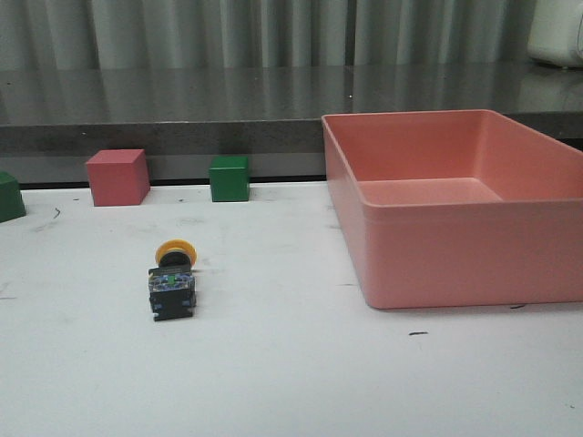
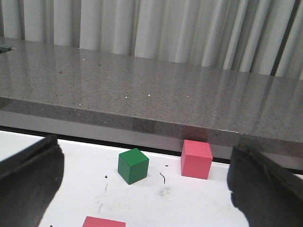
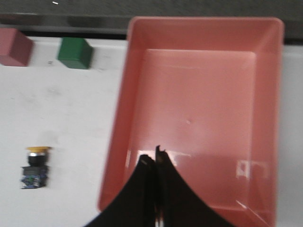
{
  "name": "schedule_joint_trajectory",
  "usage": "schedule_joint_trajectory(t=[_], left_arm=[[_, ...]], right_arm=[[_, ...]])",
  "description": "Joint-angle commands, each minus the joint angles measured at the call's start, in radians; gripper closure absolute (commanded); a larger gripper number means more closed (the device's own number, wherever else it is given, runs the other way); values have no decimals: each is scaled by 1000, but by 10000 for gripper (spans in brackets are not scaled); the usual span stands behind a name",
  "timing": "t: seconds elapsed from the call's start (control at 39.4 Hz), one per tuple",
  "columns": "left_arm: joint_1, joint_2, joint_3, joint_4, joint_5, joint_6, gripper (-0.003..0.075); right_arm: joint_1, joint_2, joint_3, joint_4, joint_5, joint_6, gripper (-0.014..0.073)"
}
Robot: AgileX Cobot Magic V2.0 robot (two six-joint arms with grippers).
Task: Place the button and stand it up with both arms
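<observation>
The button (image 1: pixel 172 280) lies on its side on the white table (image 1: pixel 273 364), left of centre in the front view, yellow mushroom cap (image 1: pixel 175 250) pointing away from the camera and the bluish base facing it. So it's tipped over, not standing. Nothing touches it. The silver collar is basically hidden behind the black body from this angle.

To its right sits a big pink bin (image 1: pixel 455 218), cut off at the right edge of the frame. Along the back of the table, upper left: a pink cube (image 1: pixel 117 177), a green cube (image 1: pixel 229 177), and another green block (image 1: pixel 10 197) sliced off by the left edge (only a corner shows).

Neither arm appears in the front view. In the left wrist view the left gripper (image 2: pixel 142 189) is spread wide, one dark finger (image 2: pixel 28 182) blurry at the lower left and the other at the lower right, both cut off by the frame. A flat pink shape (image 2: pixel 104 222) peeks in at the bottom edge; can't tell what it is.

In the right wrist view the right gripper (image 3: pixel 155 161) has its fingers pressed together with nothing between them, tips hovering over the bin's floor. The button is small and soft-focus at the lower left there, well apart from the bin.
</observation>
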Motion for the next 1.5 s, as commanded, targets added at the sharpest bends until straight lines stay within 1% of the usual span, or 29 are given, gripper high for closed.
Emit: schedule_joint_trajectory(t=[0.0, 0.08, 0.18, 0.33, 0.51, 0.69, 0.84, 0.97, 1.07, 1.19, 1.47], left_arm=[[-7, 14, -34, -6, -81, -4, 48], [-7, 14, -34, -6, -81, -4, 48], [-7, 14, -34, -6, -81, -4, 48], [-7, 14, -34, -6, -81, -4, 48], [-7, 14, -34, -6, -81, -4, 48], [-7, 14, -34, -6, -81, -4, 48], [-7, 14, -34, -6, -81, -4, 48], [-7, 14, -34, -6, -81, -4, 48], [-7, 14, -34, -6, -81, -4, 48], [-7, 14, -34, -6, -81, -4, 48], [-7, 14, -34, -6, -81, -4, 48]], right_arm=[[-64, -124, 111, -31, 51, -22, 662], [-95, -202, 236, -38, 7, -25, 662], [-102, -303, 407, -64, -78, -25, 662], [-102, -474, 691, -100, -252, -25, 662], [-102, -688, 973, -129, -478, -25, 662], [-102, -909, 1216, -152, -662, -25, 663], [-102, -1097, 1385, -153, -788, -25, 663], [-102, -1242, 1473, -155, -899, -25, 663], [-102, -1315, 1510, -155, -944, -25, 663], [-102, -1353, 1515, -155, -951, -25, 663], [-102, -1355, 1517, -155, -952, -25, 663]])
